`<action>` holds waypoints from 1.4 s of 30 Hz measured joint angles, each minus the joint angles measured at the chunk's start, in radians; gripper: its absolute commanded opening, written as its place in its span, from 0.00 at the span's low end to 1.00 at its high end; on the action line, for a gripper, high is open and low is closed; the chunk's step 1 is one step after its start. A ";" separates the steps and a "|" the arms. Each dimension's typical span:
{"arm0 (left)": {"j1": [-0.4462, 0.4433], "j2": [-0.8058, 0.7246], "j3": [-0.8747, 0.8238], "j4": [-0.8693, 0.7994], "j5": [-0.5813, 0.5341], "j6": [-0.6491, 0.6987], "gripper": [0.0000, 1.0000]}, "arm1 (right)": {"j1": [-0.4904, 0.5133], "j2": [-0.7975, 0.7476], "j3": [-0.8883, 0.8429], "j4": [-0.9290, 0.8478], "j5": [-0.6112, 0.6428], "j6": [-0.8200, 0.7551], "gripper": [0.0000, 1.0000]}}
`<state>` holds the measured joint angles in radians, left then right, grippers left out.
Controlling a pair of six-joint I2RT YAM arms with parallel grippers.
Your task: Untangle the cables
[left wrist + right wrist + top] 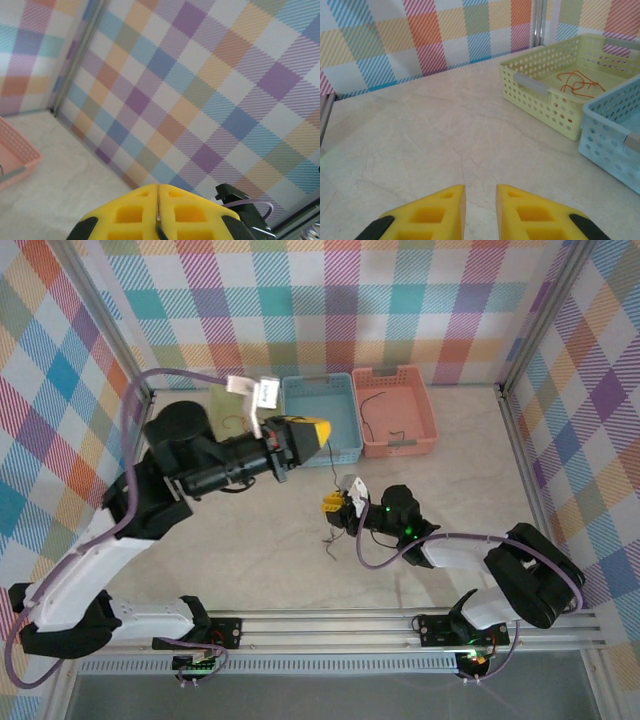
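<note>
My left gripper (318, 430) hangs above the blue basket (340, 400), its yellow fingers (125, 215) pressed together. A thin dark cable (158, 210) is pinched in the seam between them, and a fine strand (334, 468) runs down from it toward the table. My right gripper (330, 504) sits low over the table's middle, its fingers (520, 210) a little apart with nothing between them. A dark cable (329, 540) lies on the table just in front of it. A red-orange cable (577, 82) lies in the yellow-green basket (540, 102). A black cable (370, 410) lies in the pink basket (425, 420).
Three baskets stand in a row along the back wall; the left arm covers most of the yellow-green one (222, 405). The blue basket (615, 135) is close on the right in the right wrist view. Checked walls enclose the table.
</note>
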<state>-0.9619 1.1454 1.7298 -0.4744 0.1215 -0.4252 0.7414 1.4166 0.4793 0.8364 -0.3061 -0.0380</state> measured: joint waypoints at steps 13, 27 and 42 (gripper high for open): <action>0.000 -0.184 0.001 -0.037 -0.182 0.106 0.00 | 0.000 0.031 0.050 -0.135 0.121 -0.001 0.23; 0.000 -0.404 -0.145 -0.056 -0.353 0.135 0.00 | -0.001 0.049 0.087 -0.233 0.229 -0.001 0.21; 0.000 -0.495 -0.728 -0.235 -0.607 0.050 0.00 | -0.002 0.049 0.087 -0.252 0.266 0.000 0.17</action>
<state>-0.9619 0.6502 1.0016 -0.7097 -0.4850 -0.3748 0.7391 1.4654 0.5667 0.5846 -0.0406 -0.0383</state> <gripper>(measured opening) 0.050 0.174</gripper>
